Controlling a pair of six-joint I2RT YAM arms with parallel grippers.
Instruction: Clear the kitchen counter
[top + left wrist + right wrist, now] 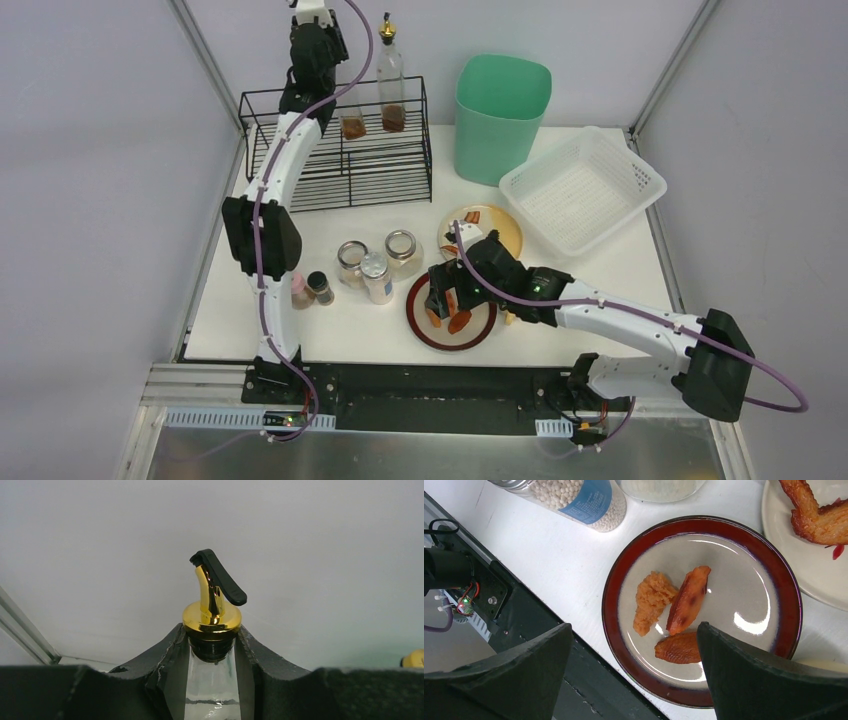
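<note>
The white kitchen counter [350,335] carries jars, plates and a rack. My left gripper [325,65] is raised over the black wire rack [340,165] at the back left. It is shut on the neck of a clear glass bottle [212,680] just under its gold pourer [211,615]. My right gripper [450,295] hangs open above a red-rimmed plate [624,570] near the front edge. That plate holds three food pieces [688,600], and nothing is between the right fingers [744,680].
A second pourer bottle [391,90] stands in the rack. A green bin [500,115] and a white mesh basket [585,190] are at the back right. A tan plate [500,232] with food, several jars [378,278] and two small spice bottles [320,288] sit mid-counter.
</note>
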